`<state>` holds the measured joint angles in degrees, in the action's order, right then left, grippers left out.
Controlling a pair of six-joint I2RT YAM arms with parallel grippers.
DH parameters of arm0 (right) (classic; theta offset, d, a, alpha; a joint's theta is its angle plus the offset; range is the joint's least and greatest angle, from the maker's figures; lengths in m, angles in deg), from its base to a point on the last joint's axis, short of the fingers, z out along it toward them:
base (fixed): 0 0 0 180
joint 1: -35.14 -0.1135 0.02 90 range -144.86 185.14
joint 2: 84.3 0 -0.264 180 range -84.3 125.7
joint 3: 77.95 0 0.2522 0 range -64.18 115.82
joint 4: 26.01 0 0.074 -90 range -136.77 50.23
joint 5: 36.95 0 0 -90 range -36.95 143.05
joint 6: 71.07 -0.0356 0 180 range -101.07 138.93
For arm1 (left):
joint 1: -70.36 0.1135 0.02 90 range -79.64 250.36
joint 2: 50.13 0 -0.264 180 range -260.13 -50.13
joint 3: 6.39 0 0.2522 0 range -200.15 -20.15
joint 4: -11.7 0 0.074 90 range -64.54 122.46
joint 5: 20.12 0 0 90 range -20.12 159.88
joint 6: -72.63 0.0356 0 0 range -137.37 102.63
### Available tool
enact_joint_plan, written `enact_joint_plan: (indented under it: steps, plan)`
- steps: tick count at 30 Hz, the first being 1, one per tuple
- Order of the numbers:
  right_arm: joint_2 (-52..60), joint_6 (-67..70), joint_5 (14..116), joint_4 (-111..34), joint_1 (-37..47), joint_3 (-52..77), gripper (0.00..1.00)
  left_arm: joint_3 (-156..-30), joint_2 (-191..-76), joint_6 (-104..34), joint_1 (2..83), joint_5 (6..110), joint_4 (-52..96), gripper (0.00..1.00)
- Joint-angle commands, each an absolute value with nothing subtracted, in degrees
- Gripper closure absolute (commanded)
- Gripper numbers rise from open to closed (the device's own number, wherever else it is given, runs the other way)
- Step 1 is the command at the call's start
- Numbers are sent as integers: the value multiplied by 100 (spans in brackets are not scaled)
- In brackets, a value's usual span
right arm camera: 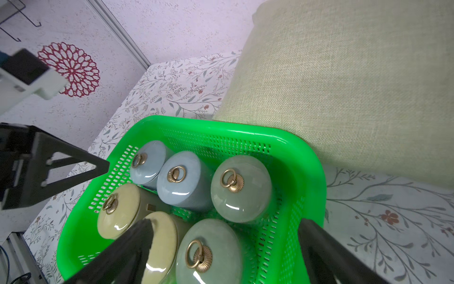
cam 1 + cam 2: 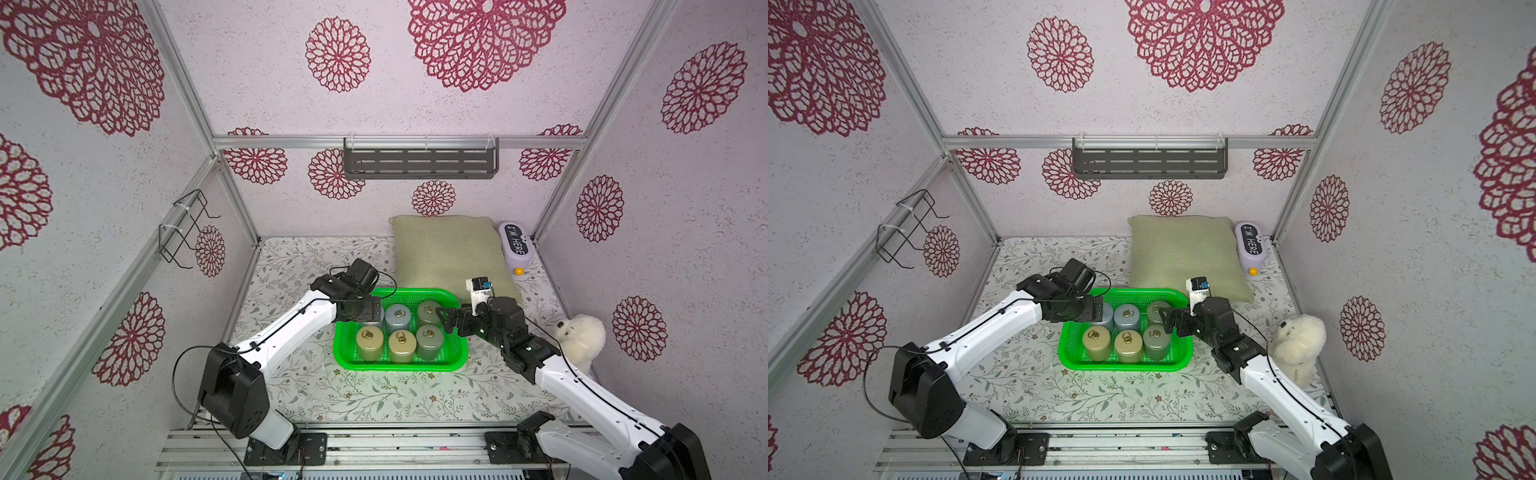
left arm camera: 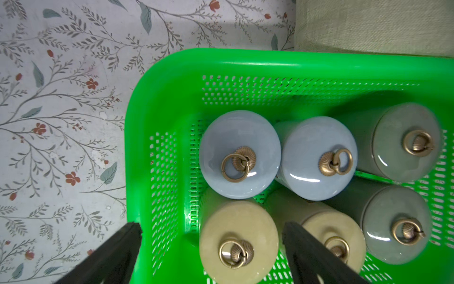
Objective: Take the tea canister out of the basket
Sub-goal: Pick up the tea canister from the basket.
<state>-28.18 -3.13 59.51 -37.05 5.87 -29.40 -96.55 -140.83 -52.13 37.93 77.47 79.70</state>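
- Foreground: the bench (image 2: 353,399), floral-covered, carries the basket (image 2: 399,368), bright green and perforated, resting flat.
- Contents: six tea canisters (image 2: 1128,345) stand upright in two rows of three, some neighbours slightly apart. None is out yet.
- Near row: the corner beige canister (image 2: 369,341), the middle beige canister (image 2: 402,345) and the near grey-green canister (image 2: 428,343).
- Far row: the far grey-green canister (image 2: 427,311), the middle blue canister (image 2: 397,318) and the corner blue canister (image 3: 239,153), the last largely covered by the left hand in both top views.
- The left hand (image 3: 211,226) has its fingers spread and empty, above the basket's left end. Its wrist view shows one finger outside the basket wall.
- The right hand (image 1: 226,221) has its fingers spread and empty, above the right end. Its wrist view frames both grey-green canisters.
- Step, as judged: the approach before a grasp. Which canister is meant cannot be told.
- Technique: choose an outer canister and lower one finger into the gap beside the basket wall. Close on the glazed body below the lid, not on the loose ring. Lift straight up until clear of the rim, and let the idle hand steady the light basket.
- Background: the cushion (image 2: 451,253) just behind the basket, the plush toy (image 2: 582,336) by the side wall, and the wall shelf (image 2: 419,162) farthest.
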Motion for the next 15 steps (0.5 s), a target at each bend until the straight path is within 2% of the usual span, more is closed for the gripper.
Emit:
enact_joint_plan:
  steps: [1,15]
  plan:
    - [-3148,-317,5971,-3389,569,-3046,1,-9837,-14335,-4930,3885,7334,8129,3]
    - [-3258,-393,5946,-3343,565,-3175,1,-10331,-15433,-4695,3911,7199,8134,3]
